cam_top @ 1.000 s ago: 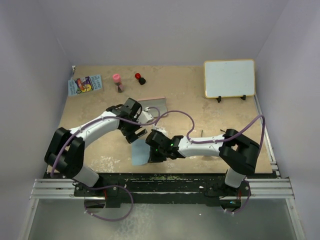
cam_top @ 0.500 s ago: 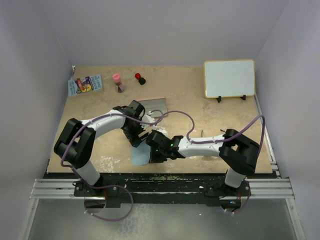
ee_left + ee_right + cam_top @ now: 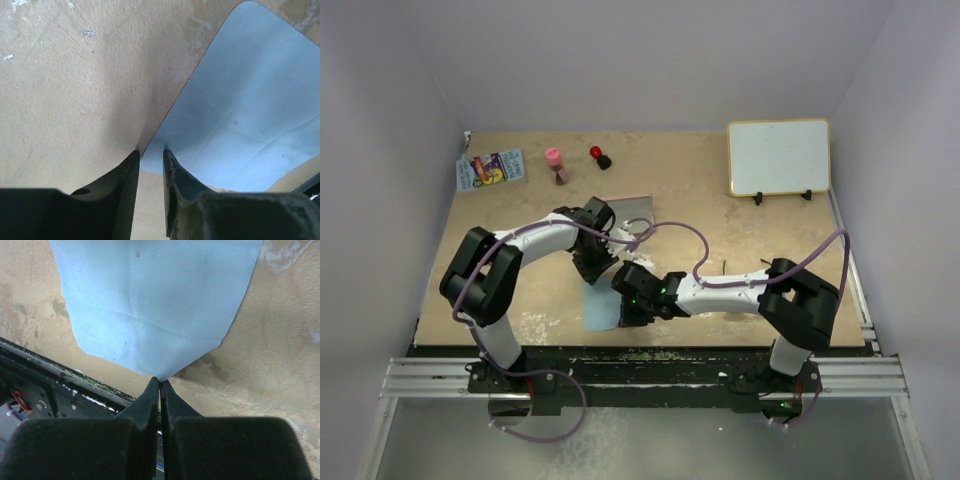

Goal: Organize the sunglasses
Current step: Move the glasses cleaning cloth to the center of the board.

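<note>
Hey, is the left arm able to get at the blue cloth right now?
Probably yes. The left tool has its fingers either side of the edge of the blue cloth, with nothing in between. The right tool pinches another corner and does not block it.

My left arm (image 3: pixel 525 245) and right arm (image 3: pixel 720 292) are white shells between bulky black joints. A thin purple cable (image 3: pixel 675 232) trails along each. Small green lights (image 3: pixel 642 297) glow near my right wrist. My left hand (image 3: pixel 151 152) and right hand (image 3: pixel 160 381) have matte black, tapered fingers (image 3: pixel 177 175), faintly scratched. One left finger has a round hole (image 3: pixel 81 191).
</note>
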`<act>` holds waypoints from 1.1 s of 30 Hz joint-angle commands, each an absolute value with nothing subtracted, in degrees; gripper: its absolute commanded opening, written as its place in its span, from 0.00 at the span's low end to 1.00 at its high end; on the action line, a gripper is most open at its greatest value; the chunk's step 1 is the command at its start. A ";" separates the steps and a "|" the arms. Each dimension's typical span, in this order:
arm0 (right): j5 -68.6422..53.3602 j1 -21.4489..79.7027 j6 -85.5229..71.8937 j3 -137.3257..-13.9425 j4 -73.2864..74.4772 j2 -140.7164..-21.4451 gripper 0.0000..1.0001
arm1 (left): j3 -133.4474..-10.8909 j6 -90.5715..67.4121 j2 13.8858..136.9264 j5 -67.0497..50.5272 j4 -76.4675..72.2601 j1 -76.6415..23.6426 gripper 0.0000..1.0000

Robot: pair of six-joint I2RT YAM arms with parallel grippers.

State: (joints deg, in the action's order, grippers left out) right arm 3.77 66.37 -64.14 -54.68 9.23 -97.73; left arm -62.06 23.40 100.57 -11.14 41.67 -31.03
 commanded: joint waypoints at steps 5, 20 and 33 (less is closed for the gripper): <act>5.58 66.55 -65.01 -55.21 9.76 -96.04 0.00 | -59.58 25.64 101.88 -13.11 41.62 -33.22 0.21; 4.92 66.74 -65.13 -56.86 8.75 -98.42 0.00 | -58.52 26.19 103.14 -10.81 42.19 -33.36 0.04; 8.60 66.84 -60.56 -66.29 16.69 -101.66 0.00 | -65.48 23.82 98.79 -4.02 42.51 -33.31 0.04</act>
State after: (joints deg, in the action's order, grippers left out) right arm 5.08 66.59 -63.02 -62.11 13.93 -102.06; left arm -61.80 23.55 100.05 -7.53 41.65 -32.95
